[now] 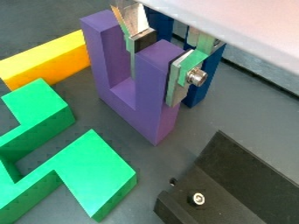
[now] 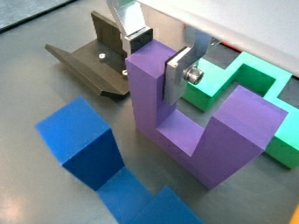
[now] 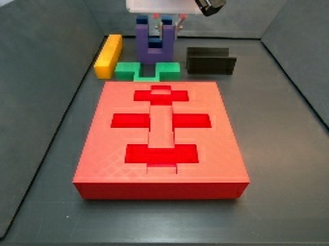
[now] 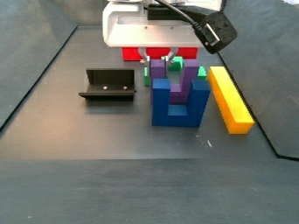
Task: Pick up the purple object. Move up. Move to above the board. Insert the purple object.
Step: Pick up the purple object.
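The purple object stood prongs-up on the grey floor, beyond the far end of the board. One prong was clasped between the fingers of the gripper, closed on it, as seen in both wrist views. A blue U-shaped block was seen just beside it, a green notched block on another side, a yellow bar and the fixture farther out. No writing could be read anywhere.
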